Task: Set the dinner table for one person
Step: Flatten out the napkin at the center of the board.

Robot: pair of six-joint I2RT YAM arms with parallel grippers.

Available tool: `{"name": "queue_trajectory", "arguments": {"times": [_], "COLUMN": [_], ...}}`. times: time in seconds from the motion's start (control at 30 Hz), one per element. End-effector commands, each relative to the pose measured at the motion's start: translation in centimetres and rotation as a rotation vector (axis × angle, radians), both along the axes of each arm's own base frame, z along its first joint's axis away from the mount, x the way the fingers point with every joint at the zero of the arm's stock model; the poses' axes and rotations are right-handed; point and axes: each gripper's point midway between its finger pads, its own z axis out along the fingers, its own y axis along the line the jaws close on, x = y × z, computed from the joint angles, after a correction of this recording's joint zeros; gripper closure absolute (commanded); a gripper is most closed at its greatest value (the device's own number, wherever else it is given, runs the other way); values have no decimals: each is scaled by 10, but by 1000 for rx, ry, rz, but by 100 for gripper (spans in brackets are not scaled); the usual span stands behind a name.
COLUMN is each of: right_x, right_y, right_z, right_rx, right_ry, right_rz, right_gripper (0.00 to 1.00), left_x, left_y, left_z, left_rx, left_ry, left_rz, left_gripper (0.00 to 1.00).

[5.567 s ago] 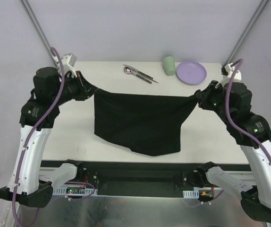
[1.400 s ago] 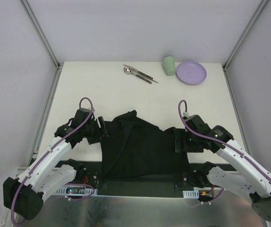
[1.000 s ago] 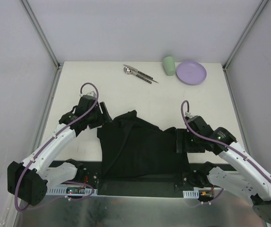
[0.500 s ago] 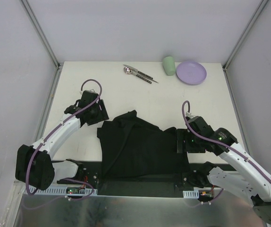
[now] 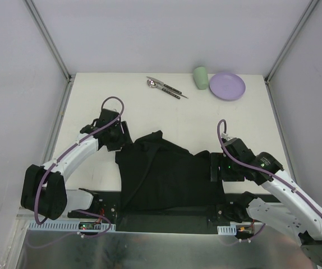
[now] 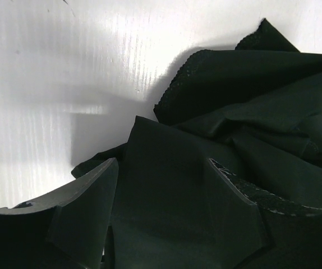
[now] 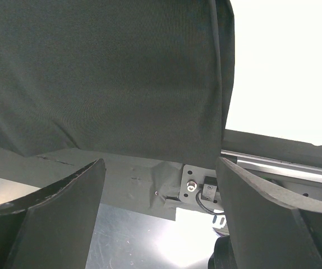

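The white dinner table (image 5: pixel 166 115) bears a black cloth mat (image 5: pixel 166 174) at its near edge. The mat's far-left corner is rumpled and folded. My left gripper (image 5: pixel 123 135) stands open right at that corner. In the left wrist view the gripper (image 6: pixel 161 188) straddles the mat (image 6: pixel 251 101) with its fingers (image 6: pixel 88 202) wide apart. My right gripper (image 5: pixel 212 166) is open at the mat's right edge. The right wrist view shows this gripper (image 7: pixel 158 190) holding nothing, with the mat (image 7: pixel 105 73) draped over the table's front edge.
A purple plate (image 5: pixel 227 86), a green cup (image 5: pixel 201 77) and cutlery (image 5: pixel 164 87) lie along the far edge. Grey frame rails run down both sides. Below the front edge sit a metal rail and bracket (image 7: pixel 197 188).
The mat, earlier held stretched in the air by both grippers, now lies on the table. My left gripper has come down to the mat's rumpled corner. The right arm moved well down.
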Motion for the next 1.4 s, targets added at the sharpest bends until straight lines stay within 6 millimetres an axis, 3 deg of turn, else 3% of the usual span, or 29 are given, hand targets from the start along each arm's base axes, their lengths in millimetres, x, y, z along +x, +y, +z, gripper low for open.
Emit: {"name": "queue_trajectory", "arguments": {"times": [0.0,0.13,0.2,0.23,0.33,0.5,0.67,0.83,1.2,1.37], "right_x": [2,2,2,3,3,4,6,18,48,52], "right_y": [-2,-2,-1,-1,0,1,3,-4,-8,-10], "right_z": [12,11,11,11,11,10,9,19,44,47], "right_rx": [7,4,5,5,5,6,8,-27,-105,-109], "right_ry": [-24,-22,-20,-21,-22,-16,-21,-79,-175,-191], "right_rz": [-25,-26,-28,-27,-25,-21,-26,-63,-102,-117], "right_gripper": [17,17,17,17,17,17,17,17,16,17], "left_x": [-9,-14,-16,-17,-17,-16,-20,-38,-94,-127], "left_y": [-8,-11,-12,-12,-13,-16,-34,-62,-113,-157], "left_z": [-10,-13,-14,-14,-11,1,36,75,83,91], "left_rx": [-43,-61,-63,-63,-72,-102,-185,-310,-459,-544], "left_ry": [47,67,71,73,62,27,-56,-119,-89,-68], "left_rz": [-22,-32,-37,-37,-39,-50,-141,-272,-503,-651], "left_gripper": [38,41,51,70,100,100,100,100,100,100]}}
